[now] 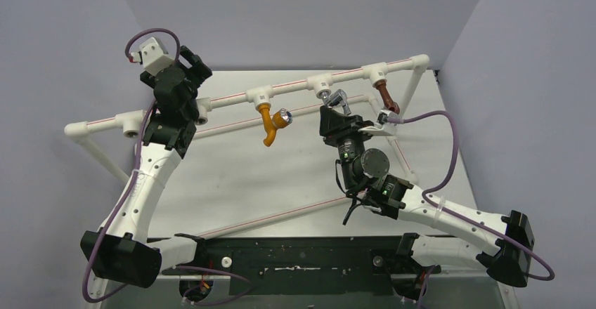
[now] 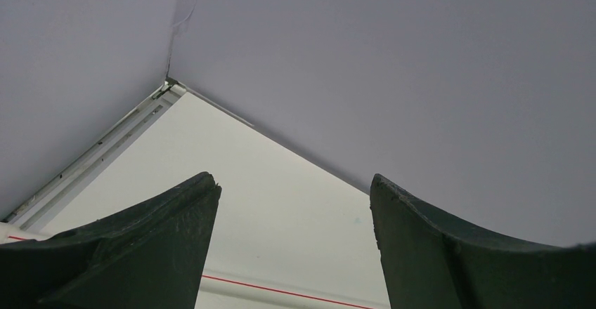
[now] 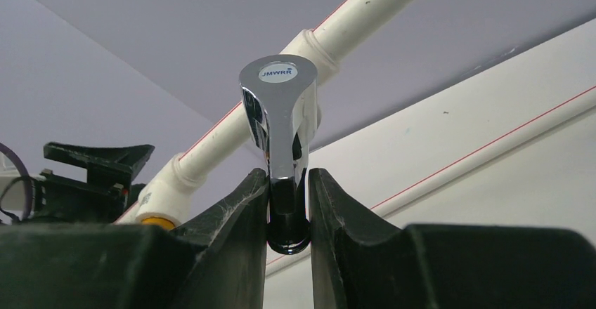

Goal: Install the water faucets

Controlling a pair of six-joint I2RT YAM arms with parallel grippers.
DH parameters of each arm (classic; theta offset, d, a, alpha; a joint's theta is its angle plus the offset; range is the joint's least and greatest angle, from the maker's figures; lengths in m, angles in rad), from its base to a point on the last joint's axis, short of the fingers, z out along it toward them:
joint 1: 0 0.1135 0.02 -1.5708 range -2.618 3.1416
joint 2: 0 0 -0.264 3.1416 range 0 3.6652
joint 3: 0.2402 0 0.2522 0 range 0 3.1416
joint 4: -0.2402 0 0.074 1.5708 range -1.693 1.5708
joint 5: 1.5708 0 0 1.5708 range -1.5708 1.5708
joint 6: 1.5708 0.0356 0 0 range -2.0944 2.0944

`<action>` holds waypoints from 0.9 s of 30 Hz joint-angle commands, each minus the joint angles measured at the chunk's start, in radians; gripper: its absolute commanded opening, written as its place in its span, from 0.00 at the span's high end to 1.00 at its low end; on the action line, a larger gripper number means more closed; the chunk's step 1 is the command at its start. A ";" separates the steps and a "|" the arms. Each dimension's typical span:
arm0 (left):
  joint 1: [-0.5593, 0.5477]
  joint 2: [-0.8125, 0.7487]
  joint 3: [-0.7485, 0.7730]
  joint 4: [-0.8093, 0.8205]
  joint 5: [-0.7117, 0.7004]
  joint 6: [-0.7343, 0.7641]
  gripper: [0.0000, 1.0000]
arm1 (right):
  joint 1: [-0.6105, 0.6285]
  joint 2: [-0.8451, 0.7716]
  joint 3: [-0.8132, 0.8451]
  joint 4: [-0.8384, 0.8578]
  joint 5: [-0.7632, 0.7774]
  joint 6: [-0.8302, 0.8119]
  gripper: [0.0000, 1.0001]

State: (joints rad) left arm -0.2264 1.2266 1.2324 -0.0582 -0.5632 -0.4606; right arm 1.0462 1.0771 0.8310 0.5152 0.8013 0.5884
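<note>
Your counter (image 1: 281,182) carries a white pipe frame (image 1: 225,100), and its rear rail holds all three faucets. Your left hand (image 2: 295,182) hovers raised near the rail's left end, fingers spread wide and empty. Your right hand (image 3: 288,182) is clamped tight on the silver faucet (image 3: 280,112) at the second tee from the right. The orange faucet (image 1: 268,123) hangs left of it and the brown faucet (image 1: 385,95) right.

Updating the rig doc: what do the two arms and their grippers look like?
The left arm and right arm match: white link shells, black joint housings, a purple cable looping along each. Small green lights glow on the right arm's joints. The left gripper and right gripper have matte black fingers, curved, tapering and scuffed.
</note>
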 commanded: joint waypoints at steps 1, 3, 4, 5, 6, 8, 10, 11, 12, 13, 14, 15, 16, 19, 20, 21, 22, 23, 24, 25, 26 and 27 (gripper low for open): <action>-0.016 0.029 -0.108 -0.301 0.028 -0.021 0.24 | -0.067 0.031 0.028 -0.065 0.130 0.259 1.00; -0.016 0.022 -0.112 -0.297 0.030 -0.021 0.24 | -0.071 0.037 0.037 -0.127 0.147 0.365 1.00; -0.017 0.019 -0.112 -0.294 0.031 -0.022 0.24 | -0.073 0.040 0.042 -0.151 0.154 0.405 1.00; -0.015 0.017 -0.112 -0.295 0.032 -0.024 0.24 | -0.074 0.042 0.044 -0.168 0.159 0.438 1.00; -0.013 0.014 -0.113 -0.293 0.034 -0.026 0.24 | -0.074 0.044 0.045 -0.175 0.162 0.465 1.00; -0.008 0.010 -0.114 -0.292 0.045 -0.030 0.24 | -0.075 0.045 0.048 -0.188 0.163 0.513 1.00; -0.003 0.005 -0.116 -0.288 0.055 -0.033 0.24 | -0.076 0.050 0.064 -0.233 0.165 0.572 1.00; -0.002 0.003 -0.118 -0.288 0.058 -0.035 0.24 | -0.076 0.053 0.076 -0.261 0.165 0.604 1.00; 0.000 0.000 -0.119 -0.287 0.060 -0.035 0.24 | -0.075 0.055 0.088 -0.295 0.168 0.641 1.00; 0.000 -0.002 -0.119 -0.286 0.061 -0.036 0.24 | -0.077 0.058 0.098 -0.327 0.168 0.683 1.00; 0.002 -0.005 -0.120 -0.284 0.062 -0.038 0.24 | -0.075 0.062 0.107 -0.359 0.170 0.725 1.00; 0.004 -0.006 -0.120 -0.283 0.064 -0.039 0.24 | -0.076 0.065 0.115 -0.389 0.166 0.770 1.00; 0.005 -0.008 -0.120 -0.282 0.067 -0.039 0.24 | -0.077 0.068 0.121 -0.410 0.165 0.806 1.00; 0.008 -0.013 -0.121 -0.280 0.074 -0.041 0.24 | -0.075 0.075 0.130 -0.461 0.160 0.913 1.00; 0.010 -0.015 -0.120 -0.280 0.078 -0.041 0.24 | -0.076 0.076 0.131 -0.471 0.158 0.939 1.00; 0.010 -0.017 -0.120 -0.279 0.080 -0.041 0.24 | -0.075 0.078 0.130 -0.485 0.158 0.965 1.00; 0.011 -0.020 -0.121 -0.277 0.082 -0.040 0.24 | -0.075 0.078 0.130 -0.493 0.158 0.989 1.00; 0.011 -0.023 -0.122 -0.276 0.082 -0.040 0.24 | -0.075 0.079 0.129 -0.497 0.158 1.014 1.00; 0.012 -0.025 -0.123 -0.276 0.082 -0.041 0.24 | -0.074 0.080 0.127 -0.498 0.153 1.036 1.00; 0.012 -0.030 -0.123 -0.275 0.081 -0.041 0.24 | -0.075 0.083 0.124 -0.498 0.147 1.057 1.00; 0.013 -0.033 -0.124 -0.272 0.081 -0.042 0.24 | -0.075 0.085 0.124 -0.497 0.141 1.077 1.00; 0.012 -0.035 -0.124 -0.272 0.083 -0.042 0.24 | -0.075 0.088 0.123 -0.494 0.136 1.090 1.00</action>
State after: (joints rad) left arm -0.2058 1.2030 1.2076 -0.0204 -0.4866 -0.4957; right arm 1.0325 1.1015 0.9504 0.1188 0.8555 1.5261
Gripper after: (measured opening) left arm 0.762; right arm 0.234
